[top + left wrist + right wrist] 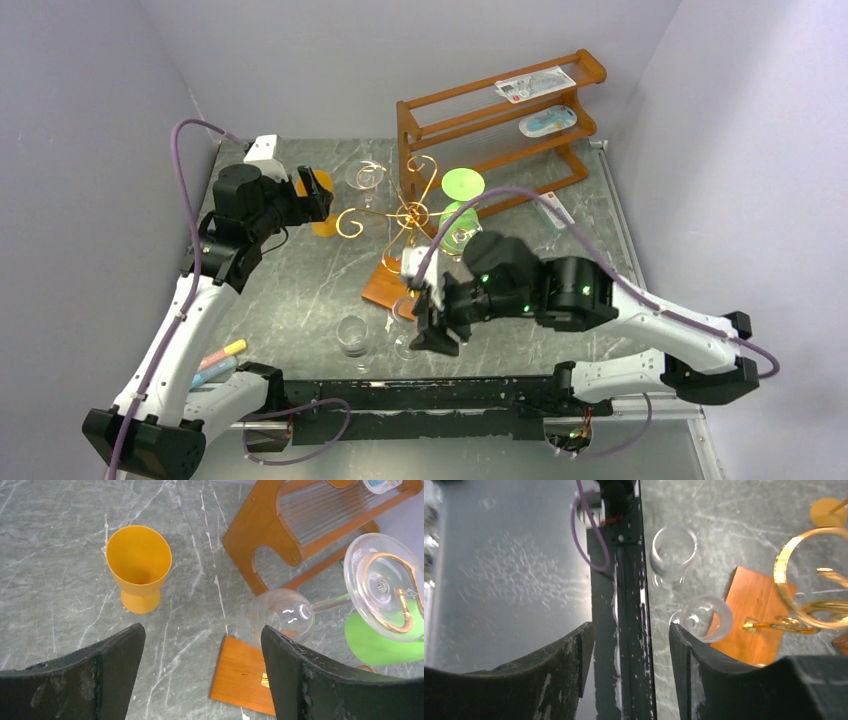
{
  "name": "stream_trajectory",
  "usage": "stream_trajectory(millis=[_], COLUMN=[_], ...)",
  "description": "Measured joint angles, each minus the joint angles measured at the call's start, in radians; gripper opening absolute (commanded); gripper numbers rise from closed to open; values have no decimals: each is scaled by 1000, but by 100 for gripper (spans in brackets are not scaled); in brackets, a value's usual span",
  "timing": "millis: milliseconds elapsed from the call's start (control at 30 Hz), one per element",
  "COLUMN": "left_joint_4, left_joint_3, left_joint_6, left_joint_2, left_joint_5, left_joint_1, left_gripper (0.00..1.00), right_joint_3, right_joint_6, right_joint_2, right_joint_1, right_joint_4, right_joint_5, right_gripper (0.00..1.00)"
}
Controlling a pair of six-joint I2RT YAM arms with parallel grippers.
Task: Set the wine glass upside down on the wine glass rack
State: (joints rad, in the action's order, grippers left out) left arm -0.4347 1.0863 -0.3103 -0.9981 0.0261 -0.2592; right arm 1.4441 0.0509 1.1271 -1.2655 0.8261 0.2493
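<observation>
The gold wire wine glass rack (408, 215) stands mid-table on its orange-brown wooden base (383, 287). A clear wine glass (385, 580) hangs upside down from one scroll arm, and a green glass (461, 187) hangs from another. Two more clear wine glasses are on the table near the front edge: one (352, 335) stands alone, the other (704, 617) sits beside the base. My right gripper (437, 328) is open and empty over the front edge, its fingers still high above that second glass. My left gripper (312, 195) is open and empty, left of the rack.
An orange goblet (137, 565) stands upright on the table under my left gripper. A brown three-tier wooden shelf (500, 110) with small packets fills the back right. Coloured markers (222, 360) lie at the front left. A black rail (624, 590) runs along the front edge.
</observation>
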Motion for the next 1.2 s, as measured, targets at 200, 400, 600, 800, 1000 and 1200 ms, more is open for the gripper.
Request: stream_trajectory(millis=[200, 400, 600, 800, 1000, 1200], left_joint_4=[0, 1, 1, 0, 0, 1], left_joint_3=[0, 0, 0, -1, -1, -3], left_joint_6=[7, 8, 11, 17, 20, 23], left_joint_2=[-14, -14, -14, -10, 2, 6], left_joint_5=[-3, -3, -3, -4, -4, -4], left_joint_1=[0, 0, 0, 0, 0, 0], left_gripper=[89, 89, 89, 89, 89, 89], right_joint_3=[-113, -211, -296, -347, -369, -403], right_joint_6=[38, 79, 123, 154, 161, 171], right_joint_2=[39, 45, 70, 72, 61, -31], right_joint_1=[-188, -238, -267, -272, -273, -273], right_joint_4=[-6, -67, -160, -262, -315, -371], right_joint_5=[-189, -357, -483, -575, -595, -576], right_gripper=[67, 69, 73, 75, 76, 74])
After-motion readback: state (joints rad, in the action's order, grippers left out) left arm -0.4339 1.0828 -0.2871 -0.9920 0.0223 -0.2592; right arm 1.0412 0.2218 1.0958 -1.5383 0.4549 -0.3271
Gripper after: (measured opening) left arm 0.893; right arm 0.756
